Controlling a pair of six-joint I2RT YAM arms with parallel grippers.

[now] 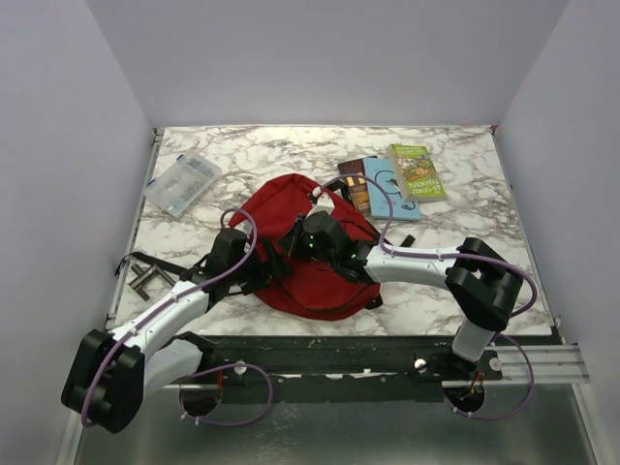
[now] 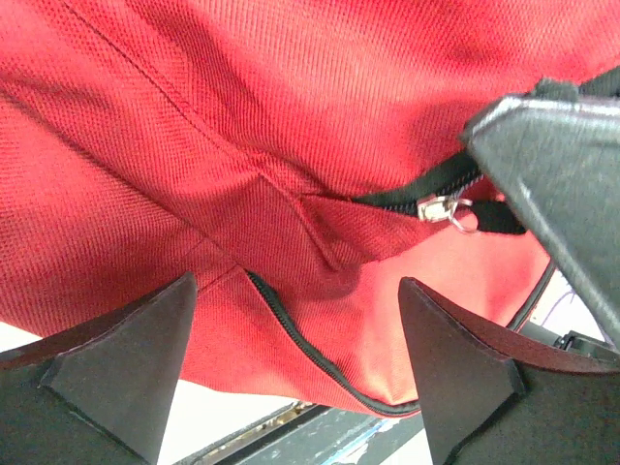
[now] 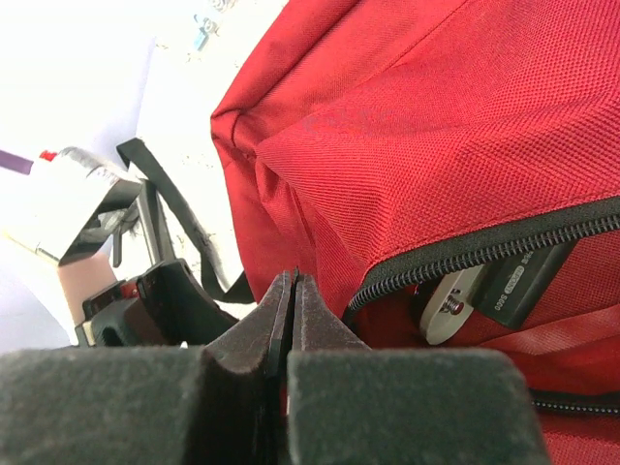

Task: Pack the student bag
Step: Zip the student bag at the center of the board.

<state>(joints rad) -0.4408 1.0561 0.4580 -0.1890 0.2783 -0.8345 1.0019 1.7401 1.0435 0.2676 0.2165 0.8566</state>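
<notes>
The marble tabletop (image 1: 465,281) carries the student bag (image 1: 320,291) at the middle of its near edge, with the bag's long axis running roughly from far to near. Both arms meet over it. The left gripper (image 2: 300,329) hovers just above the red fabric with its fingers wide and nothing between them, and the zipper pull (image 2: 446,208) lies just off to its right. The right gripper (image 3: 294,281) has its fingers pressed together, empty, beside the partly open zipper (image 3: 484,254). The left arm looks better placed for the pull. Books (image 1: 392,184) wait toward the far right corner, and a clear case (image 1: 182,182) toward the far left.
</notes>
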